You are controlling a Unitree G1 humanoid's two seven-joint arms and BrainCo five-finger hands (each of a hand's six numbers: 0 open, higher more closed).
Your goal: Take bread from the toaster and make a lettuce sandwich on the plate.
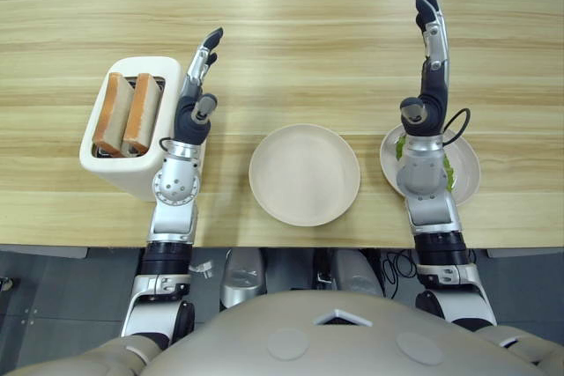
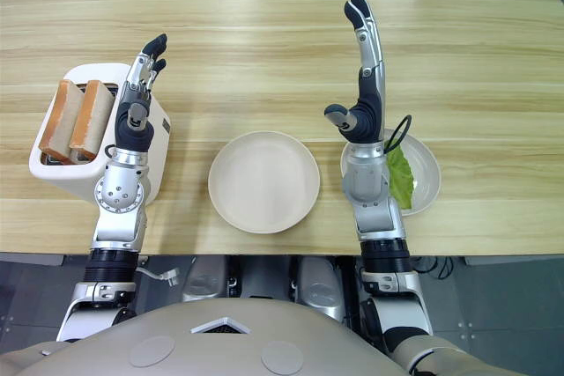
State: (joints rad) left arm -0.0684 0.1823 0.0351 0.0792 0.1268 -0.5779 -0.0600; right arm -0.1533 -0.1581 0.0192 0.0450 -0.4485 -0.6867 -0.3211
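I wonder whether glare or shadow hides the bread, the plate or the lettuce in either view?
Left eye view: even light, no glare on the bread or the plate; the right arm, not shadow, covers most of the lettuce. Right eye view: equally even light, the lettuce plainly lit beside the arm.

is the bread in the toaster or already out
In. Both slices stand upright in the slots of the toaster, tops poking out; the left hand beside it holds nothing.
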